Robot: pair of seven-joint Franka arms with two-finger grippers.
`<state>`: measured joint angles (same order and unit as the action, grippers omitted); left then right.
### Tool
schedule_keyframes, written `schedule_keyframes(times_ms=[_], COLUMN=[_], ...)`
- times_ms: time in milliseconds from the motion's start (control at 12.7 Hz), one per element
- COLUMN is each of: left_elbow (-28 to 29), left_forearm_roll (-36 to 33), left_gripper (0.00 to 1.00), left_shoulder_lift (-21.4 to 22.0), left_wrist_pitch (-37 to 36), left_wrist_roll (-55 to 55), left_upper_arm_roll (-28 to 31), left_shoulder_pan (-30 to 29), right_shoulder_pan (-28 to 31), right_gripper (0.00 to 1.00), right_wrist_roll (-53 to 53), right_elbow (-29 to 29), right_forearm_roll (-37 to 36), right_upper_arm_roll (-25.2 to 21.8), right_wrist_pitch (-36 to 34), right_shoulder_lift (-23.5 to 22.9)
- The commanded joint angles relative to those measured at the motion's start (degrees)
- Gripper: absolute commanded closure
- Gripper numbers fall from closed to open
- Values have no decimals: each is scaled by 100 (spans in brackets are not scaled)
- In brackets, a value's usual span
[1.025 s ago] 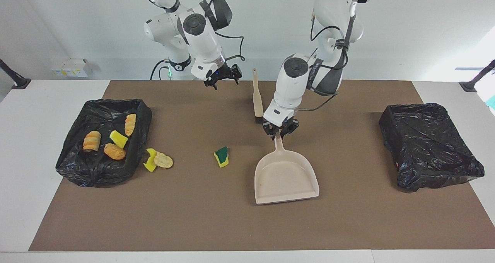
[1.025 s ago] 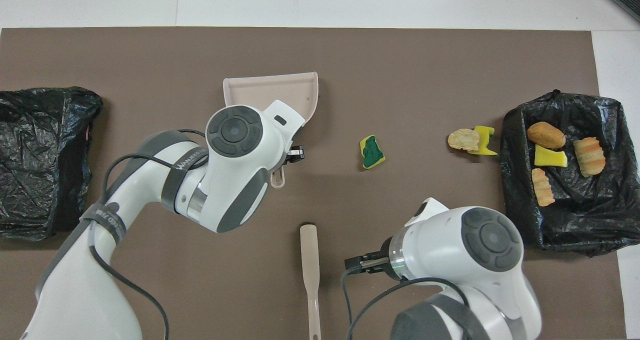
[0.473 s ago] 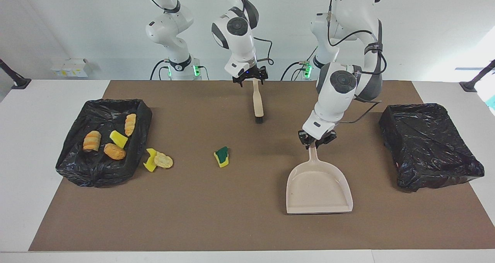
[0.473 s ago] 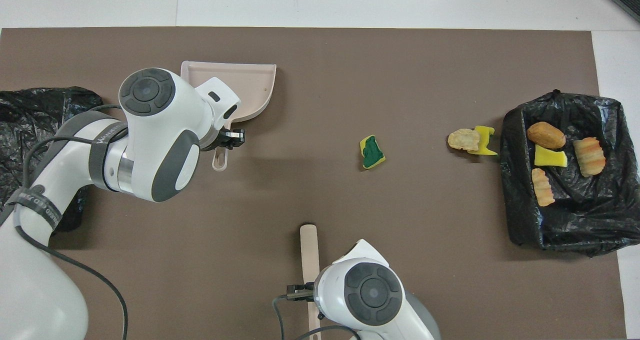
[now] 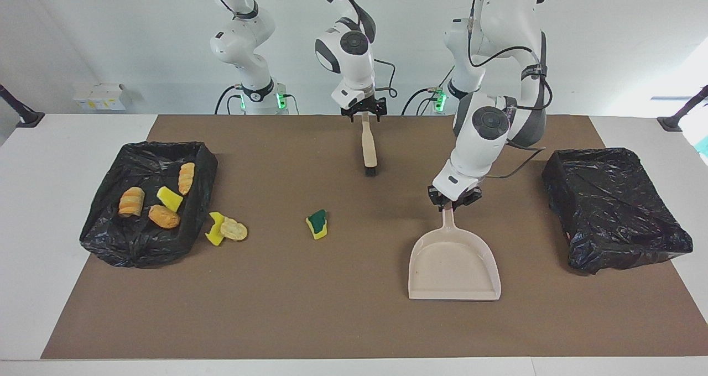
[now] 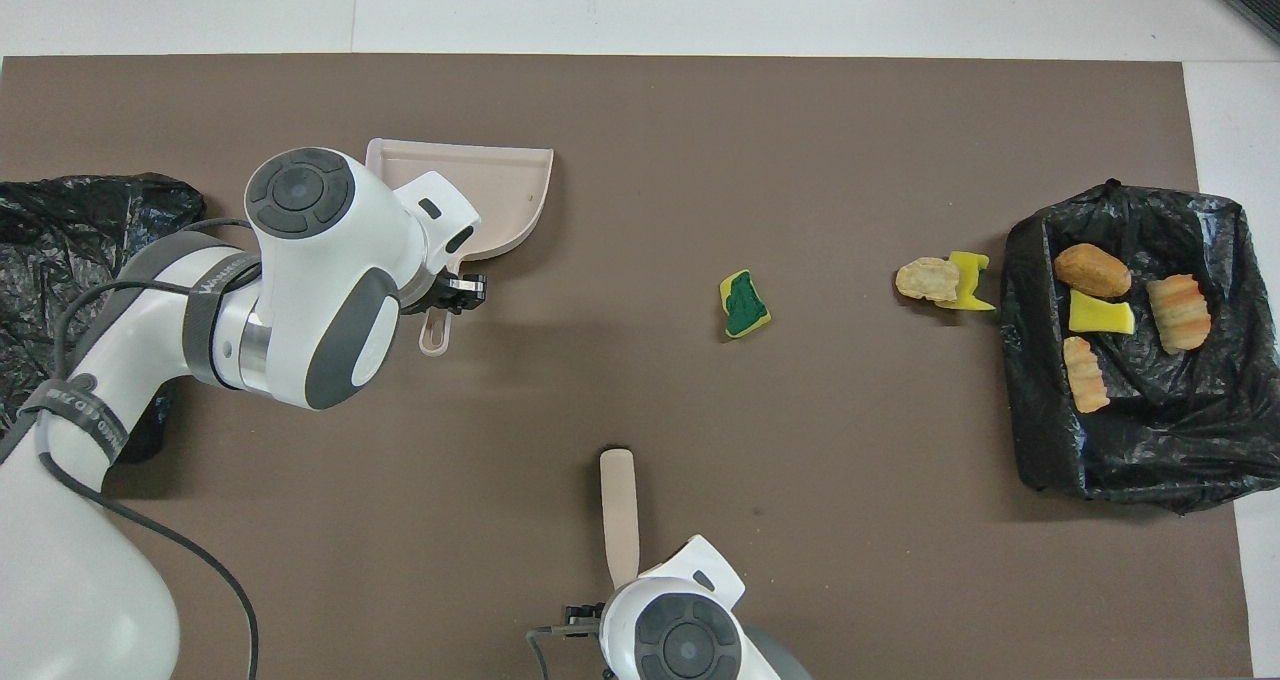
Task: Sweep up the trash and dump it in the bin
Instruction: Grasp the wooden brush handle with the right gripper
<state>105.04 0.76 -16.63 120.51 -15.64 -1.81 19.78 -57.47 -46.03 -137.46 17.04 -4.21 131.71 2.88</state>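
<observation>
My left gripper (image 5: 452,202) is shut on the handle of the beige dustpan (image 5: 453,265), which lies flat with its mouth pointing away from the robots. My right gripper (image 5: 365,113) stands open around the handle end of the beige brush (image 5: 368,146); in the overhead view its own wrist hides it. Loose trash lies on the mat: a green-and-yellow sponge (image 5: 317,224), plus a yellow sponge bit (image 5: 214,229) and a bread chunk (image 5: 234,230) right beside the bin (image 5: 138,249). Several bread and sponge pieces lie inside that bin.
A second black-lined bin (image 5: 614,210) stands at the left arm's end of the table, beside the dustpan. The brown mat (image 5: 332,309) covers the table's middle. The brush (image 6: 619,510) lies lengthwise, with its bristles pointing away from the robots.
My left arm carried the dustpan from the mat's middle toward the left arm's end, then settled. My right gripper swung across to the brush's handle end and came down around it.
</observation>
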Motion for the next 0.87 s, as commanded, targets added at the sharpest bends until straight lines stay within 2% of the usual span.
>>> schedule_keyframes(times_ms=[0, 158, 394, 473, 552, 789], left_elbow=[219, 236, 254, 289, 298, 298], left_forearm_roll=[-76, -76, -76, -76, -76, -76], left_gripper=[100, 100, 100, 100, 100, 100], left_shoulder_lift=[221, 221, 230, 247, 265, 265], left_wrist_pitch=[-45, -45, -45, -36, -45, -115], left_wrist_roll=[96, 140, 254, 254, 254, 263], left_upper_arm_roll=[-48, -48, -48, -48, -48, -57], left_shoulder_pan=[-115, -124, -124, -124, -124, -115], right_shoulder_pan=[-27, -19, -10, -10, 8, 419], right_gripper=[31, 41, 72, 92, 100, 100], right_wrist_roll=[-169, -256, -266, -248, -196, 110], right_elbow=[0, 44, 53, 70, 105, 771], right_forearm_roll=[-95, -122, -131, -140, -201, -280], right_upper_arm_roll=[-27, -27, -27, -27, -36, -53], right_wrist_pitch=[57, 40, -22, -66, -162, -1152], right_shoulder_lift=[-51, -51, -51, -51, -42, -7])
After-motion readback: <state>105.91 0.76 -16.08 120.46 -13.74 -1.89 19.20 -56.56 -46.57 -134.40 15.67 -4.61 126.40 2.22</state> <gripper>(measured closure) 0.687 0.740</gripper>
